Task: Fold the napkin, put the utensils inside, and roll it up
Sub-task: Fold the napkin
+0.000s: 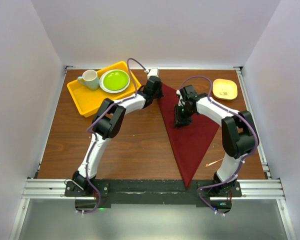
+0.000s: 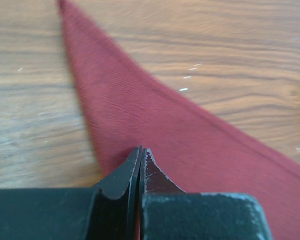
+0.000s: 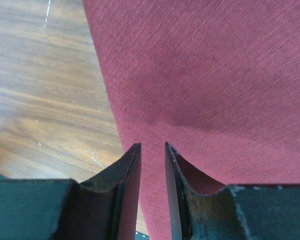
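Observation:
The maroon napkin (image 1: 195, 135) lies flat on the wooden table as a long triangle, with its points at the far middle, the right and the near edge. My left gripper (image 1: 151, 96) is shut just above the napkin's far left edge; in the left wrist view (image 2: 141, 149) the cloth (image 2: 190, 135) lies flat and tapers away to its corner. My right gripper (image 1: 181, 121) hovers low over the napkin's upper middle, its jaws a narrow gap apart and empty (image 3: 152, 145), with cloth (image 3: 200, 75) beneath. The copper fork (image 1: 215, 162) lies on the table right of the napkin, by the right arm's base.
A yellow tray (image 1: 82, 97) at the far left holds a pale mug (image 1: 90, 79) and a green plate (image 1: 114, 80). A small yellow dish (image 1: 224, 89) sits at the far right. White walls enclose the table on three sides.

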{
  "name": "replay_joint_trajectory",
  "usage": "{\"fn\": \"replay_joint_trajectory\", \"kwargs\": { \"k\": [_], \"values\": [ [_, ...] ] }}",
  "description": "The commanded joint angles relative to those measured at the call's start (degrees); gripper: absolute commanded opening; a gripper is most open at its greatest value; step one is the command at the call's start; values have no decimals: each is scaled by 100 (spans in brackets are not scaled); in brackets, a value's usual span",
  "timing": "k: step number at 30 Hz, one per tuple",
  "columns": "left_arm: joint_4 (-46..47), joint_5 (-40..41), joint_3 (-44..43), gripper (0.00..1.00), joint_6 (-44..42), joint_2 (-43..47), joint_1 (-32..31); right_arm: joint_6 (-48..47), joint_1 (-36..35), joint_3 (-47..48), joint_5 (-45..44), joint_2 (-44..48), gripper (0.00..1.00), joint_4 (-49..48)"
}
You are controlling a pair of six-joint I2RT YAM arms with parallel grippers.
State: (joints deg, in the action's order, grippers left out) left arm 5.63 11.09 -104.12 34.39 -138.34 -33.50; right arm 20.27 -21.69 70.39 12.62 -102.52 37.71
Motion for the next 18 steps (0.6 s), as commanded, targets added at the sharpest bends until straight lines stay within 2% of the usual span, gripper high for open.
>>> {"fn": "replay_joint_trajectory", "kwargs": {
  "k": [1,11,18],
  "values": [
    [-53,235,-241,1,120,-175,185,-50,16,361,-322,-22,29,140],
    [-53,130,-372,2,349,-483,519,-111,7,300,-506,-5,30,166],
    [9,24,-767,2,182,-685,686,-111,-2,116,-375,83,30,183]
  ]
}}
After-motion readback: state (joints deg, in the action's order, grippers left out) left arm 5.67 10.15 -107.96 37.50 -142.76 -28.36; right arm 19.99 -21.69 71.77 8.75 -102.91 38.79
